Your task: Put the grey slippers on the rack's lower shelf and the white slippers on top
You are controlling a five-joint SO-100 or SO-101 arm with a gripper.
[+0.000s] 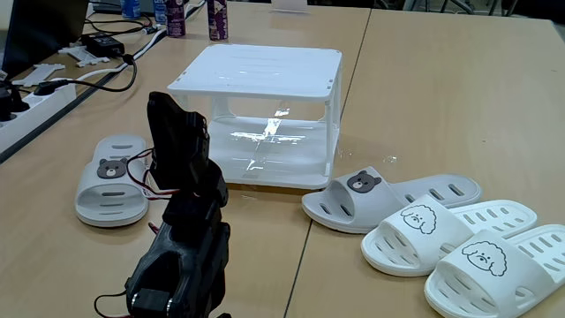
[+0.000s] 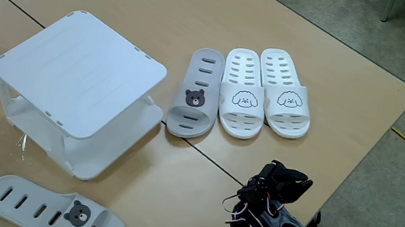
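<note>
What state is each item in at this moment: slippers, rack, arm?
Grey slipper: on table right of rack in a fixed view, beside white pair.
Other grey slipper: on table, alone, apart from rack.
White slippers: side by side on table.
Rack: both tiers empty.
Arm: folded, holding nothing visible.

one fixed view looks low across the table [image 1: 441,106] from behind the arm [image 1: 181,230]. the other looks steeply down. both share the rack [image 1: 256,75] and slippers.
</note>
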